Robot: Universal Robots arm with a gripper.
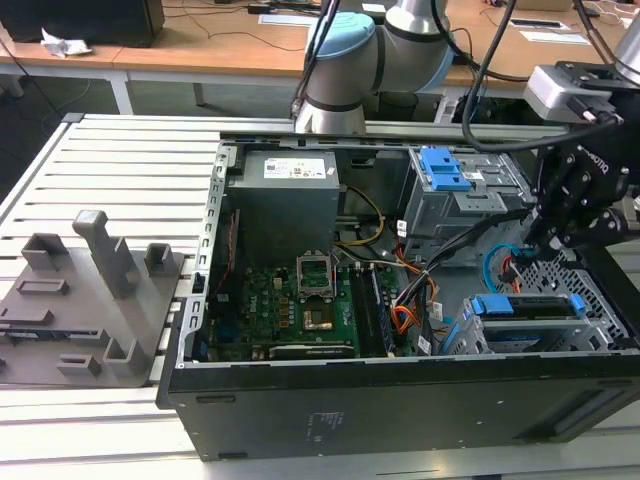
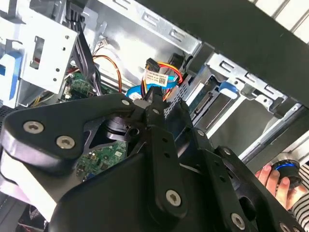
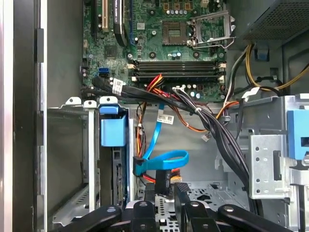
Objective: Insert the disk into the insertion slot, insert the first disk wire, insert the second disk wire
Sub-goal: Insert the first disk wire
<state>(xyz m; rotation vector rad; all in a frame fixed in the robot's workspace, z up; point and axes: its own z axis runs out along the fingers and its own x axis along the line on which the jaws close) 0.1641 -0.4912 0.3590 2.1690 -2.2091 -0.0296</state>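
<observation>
The disk, framed by its blue carrier, sits inside the insertion slot of the perforated cage at the exterior view's right. In the first wrist view the disk's blue carrier shows in the bay. A blue wire loops beside the disk, its plug close to the disk's edge. My gripper hangs just behind the cage, open at a black plug with red, yellow and orange wires. My fingertips are apart at that plug.
A taller grey cage with a blue clip stands behind the gripper. Black cable bundles cross between the motherboard and the cages. A grey fixture plate lies at the exterior view's left. A person's hand is outside the case.
</observation>
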